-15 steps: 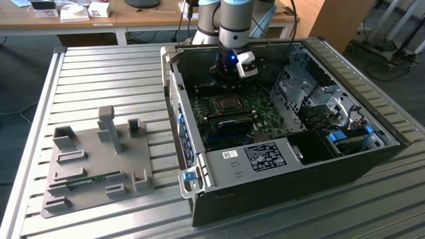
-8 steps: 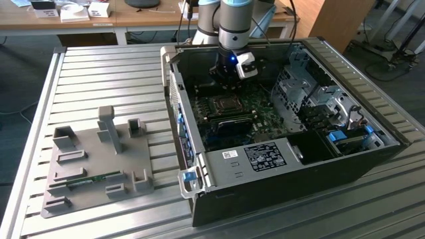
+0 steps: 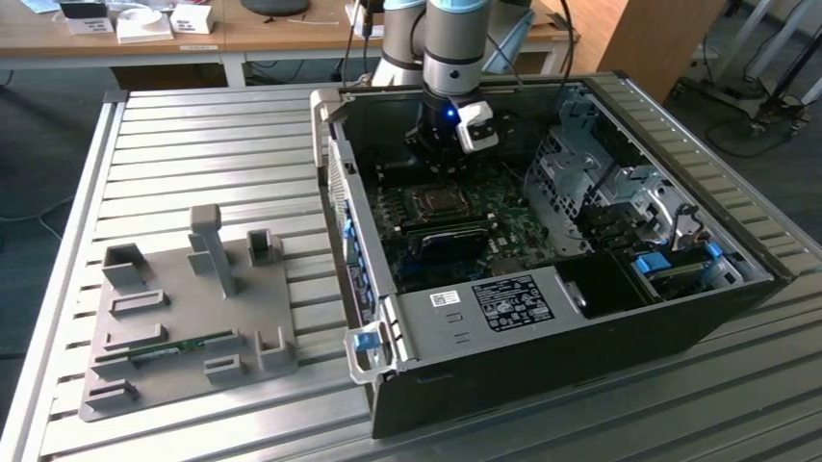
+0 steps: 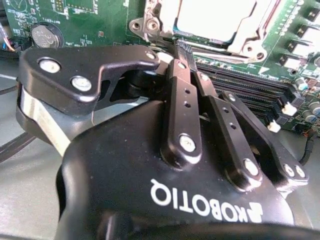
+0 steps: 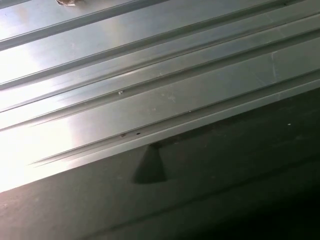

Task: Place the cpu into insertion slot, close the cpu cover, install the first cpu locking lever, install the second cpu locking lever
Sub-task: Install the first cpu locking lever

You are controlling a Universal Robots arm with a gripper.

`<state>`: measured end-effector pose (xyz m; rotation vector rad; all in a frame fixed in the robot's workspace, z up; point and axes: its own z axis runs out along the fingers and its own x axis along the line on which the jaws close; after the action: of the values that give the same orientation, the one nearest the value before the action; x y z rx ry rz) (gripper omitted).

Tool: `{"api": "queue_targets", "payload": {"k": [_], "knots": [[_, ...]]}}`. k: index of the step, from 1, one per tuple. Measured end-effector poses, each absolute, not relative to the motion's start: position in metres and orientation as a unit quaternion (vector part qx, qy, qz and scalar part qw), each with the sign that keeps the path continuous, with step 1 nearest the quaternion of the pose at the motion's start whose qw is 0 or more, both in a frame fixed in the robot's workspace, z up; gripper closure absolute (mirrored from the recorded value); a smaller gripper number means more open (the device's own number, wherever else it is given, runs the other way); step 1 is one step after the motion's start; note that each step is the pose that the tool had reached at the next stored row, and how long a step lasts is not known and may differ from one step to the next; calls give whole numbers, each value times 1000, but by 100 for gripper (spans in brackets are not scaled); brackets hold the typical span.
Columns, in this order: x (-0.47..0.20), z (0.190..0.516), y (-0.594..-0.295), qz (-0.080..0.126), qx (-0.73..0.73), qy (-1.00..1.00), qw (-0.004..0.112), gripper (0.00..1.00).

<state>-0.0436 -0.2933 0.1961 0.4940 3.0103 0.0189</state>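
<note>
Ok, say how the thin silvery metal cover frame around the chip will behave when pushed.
The thin silvery metal cover frame is probably light and slightly springy, being thin sheet with a large window. It likely pivots rather than slides, as it looks fastened to the green motherboard. Its shiny surface may be slippery.

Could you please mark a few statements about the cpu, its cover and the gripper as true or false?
1. The cpu sits in the insertion slot. True.
2. The cpu cover stands upright. False: it lies flat over the cpu.
3. The gripper hangs over the motherboard, fingers shut. True.
4. The grey fixture tray lies at the exterior view's right of the computer case. False: at its left.
</note>
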Motion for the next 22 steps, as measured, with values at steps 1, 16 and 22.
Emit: {"api": "queue_targets", "payload": {"k": [1,16,22], "knots": [[-43,197,-293,7,162,986,46,89],[-44,215,-293,7,162,986,46,89],[-43,216,-293,7,162,986,46,89]]}}
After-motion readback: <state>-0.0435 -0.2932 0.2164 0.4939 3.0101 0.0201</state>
